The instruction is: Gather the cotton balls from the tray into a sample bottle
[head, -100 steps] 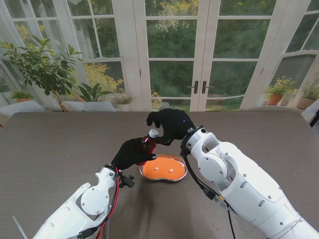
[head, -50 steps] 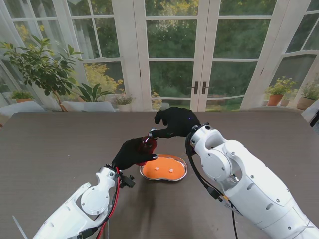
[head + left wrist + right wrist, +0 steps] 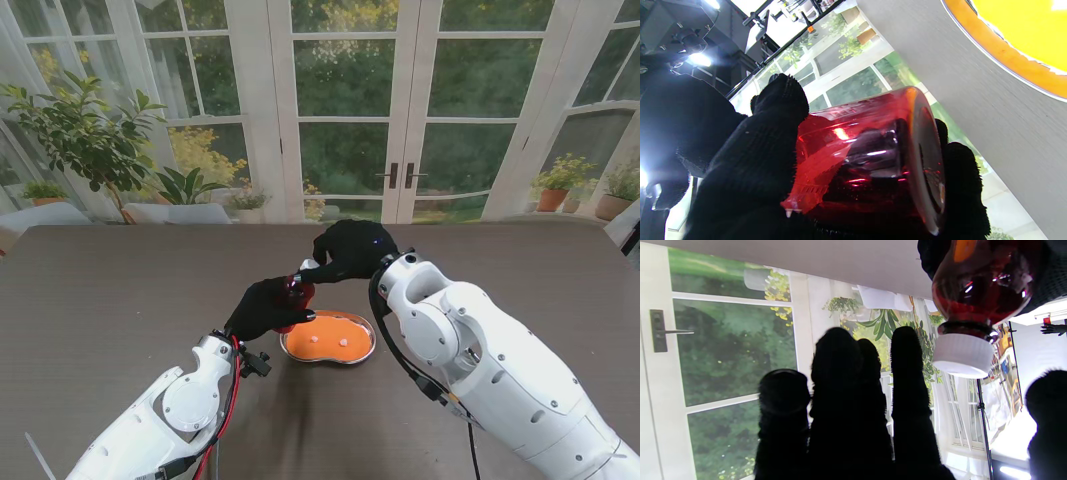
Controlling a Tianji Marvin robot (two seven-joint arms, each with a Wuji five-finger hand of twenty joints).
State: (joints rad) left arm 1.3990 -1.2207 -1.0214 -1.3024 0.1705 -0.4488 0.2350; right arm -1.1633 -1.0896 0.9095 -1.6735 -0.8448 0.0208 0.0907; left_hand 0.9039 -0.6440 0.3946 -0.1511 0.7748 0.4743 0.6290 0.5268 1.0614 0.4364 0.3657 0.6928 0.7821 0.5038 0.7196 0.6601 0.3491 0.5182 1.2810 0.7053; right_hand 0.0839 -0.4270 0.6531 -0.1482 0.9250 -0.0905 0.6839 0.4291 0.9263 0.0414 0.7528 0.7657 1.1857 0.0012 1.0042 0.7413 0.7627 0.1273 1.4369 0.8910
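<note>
The left hand [image 3: 266, 308] grips the red sample bottle [image 3: 292, 297] clear of the table [image 3: 100, 300], at ten o'clock from the orange tray [image 3: 329, 339], which holds two cotton balls [image 3: 343, 342]. The right hand [image 3: 350, 252], fingers [image 3: 907, 373] spread and empty, hovers beside the bottle's white cap [image 3: 963, 355].

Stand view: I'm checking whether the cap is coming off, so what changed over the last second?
The right hand let go of the white cap, drew back to the right, then edged in toward the bottle again; its fingers are apart and nothing is in them. The cap is on the red bottle. The left hand kept its grip on the bottle, and the orange tray with its cotton balls did not move.
</note>
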